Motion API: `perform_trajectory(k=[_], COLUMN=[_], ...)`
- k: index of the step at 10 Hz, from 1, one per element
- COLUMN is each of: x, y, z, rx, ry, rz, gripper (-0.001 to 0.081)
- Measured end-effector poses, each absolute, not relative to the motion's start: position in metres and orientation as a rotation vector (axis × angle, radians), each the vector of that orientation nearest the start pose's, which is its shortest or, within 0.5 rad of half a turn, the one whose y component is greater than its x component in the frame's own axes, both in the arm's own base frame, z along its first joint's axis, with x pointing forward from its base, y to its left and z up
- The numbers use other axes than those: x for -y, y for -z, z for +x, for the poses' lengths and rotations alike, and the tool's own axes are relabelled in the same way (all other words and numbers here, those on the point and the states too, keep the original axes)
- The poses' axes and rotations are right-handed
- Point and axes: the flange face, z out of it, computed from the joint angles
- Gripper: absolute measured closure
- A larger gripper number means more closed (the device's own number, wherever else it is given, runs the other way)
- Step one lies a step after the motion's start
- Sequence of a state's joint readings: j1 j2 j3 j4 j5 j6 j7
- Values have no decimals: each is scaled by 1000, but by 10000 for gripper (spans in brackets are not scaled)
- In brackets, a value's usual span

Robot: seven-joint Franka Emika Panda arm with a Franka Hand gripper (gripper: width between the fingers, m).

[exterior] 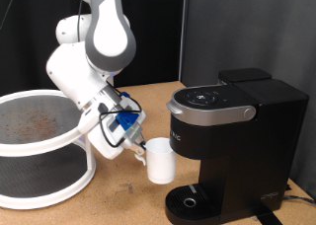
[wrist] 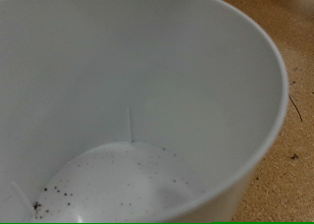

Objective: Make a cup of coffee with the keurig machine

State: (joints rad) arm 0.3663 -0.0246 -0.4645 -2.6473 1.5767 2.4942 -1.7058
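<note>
Your hand (exterior: 139, 146) sits right against the cup (exterior: 161, 162), at its rim on the side away from the keurig machine (exterior: 229, 146); whether its fingers are clamped on the rim or slack, you cannot tell. The cup stands upright near the middle of the bench (exterior: 128, 200), just beside the machine. Through the wrist camera you look down into the cup (wrist: 128, 96), dark specks scattered on its bottom.

White rounded arm (exterior: 84, 72); grey joint bands, blue wrist fittings, black cables
</note>
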Motion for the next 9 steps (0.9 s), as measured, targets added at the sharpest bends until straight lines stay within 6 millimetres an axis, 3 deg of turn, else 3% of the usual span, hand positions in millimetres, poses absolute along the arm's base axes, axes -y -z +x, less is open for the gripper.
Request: perform_trajectory(k=[4,9], x=[19,-6], y=[-227,-197], z=[427,446], rx=[240,247], ry=[770,740], rz=[-2458,-2478], gripper=[734,734])
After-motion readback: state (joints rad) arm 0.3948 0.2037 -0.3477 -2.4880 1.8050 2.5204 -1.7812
